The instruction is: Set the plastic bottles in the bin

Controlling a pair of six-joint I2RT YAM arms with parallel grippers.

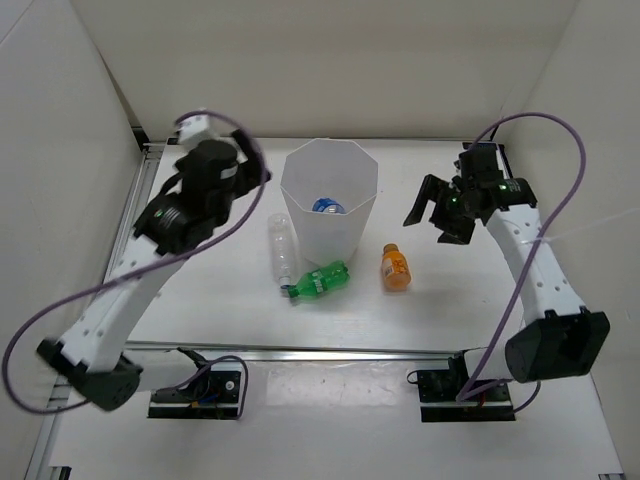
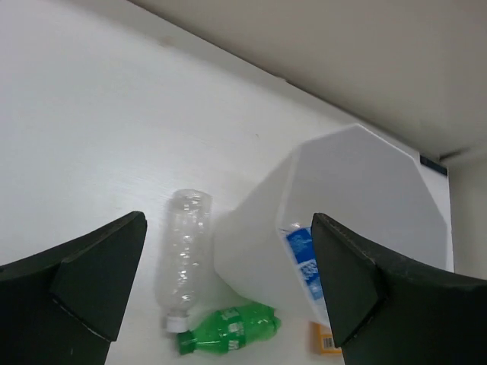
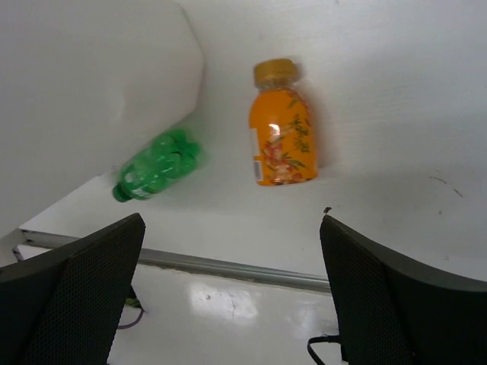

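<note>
The white faceted bin [image 1: 300, 215] stands upright mid-table with a blue-labelled clear bottle [image 1: 327, 205] inside. A clear bottle [image 1: 282, 250] lies left of the bin. A green bottle [image 1: 318, 281] lies in front of it and an orange bottle [image 1: 396, 267] lies front right. A white-labelled bottle is not in view. My left gripper [image 2: 228, 228] is open and empty, high and left of the bin [image 2: 365, 175]. It looks down on the clear bottle [image 2: 183, 251] and green bottle [image 2: 232, 328]. My right gripper [image 1: 438, 215] is open and empty, raised right of the bin, above the orange bottle [image 3: 280, 133].
White walls enclose the table at the left, back and right. A metal rail [image 1: 300, 352] runs along the near edge. Purple cables loop from both arms. The green bottle [image 3: 156, 169] lies against the bin's base [image 3: 91, 76] in the right wrist view.
</note>
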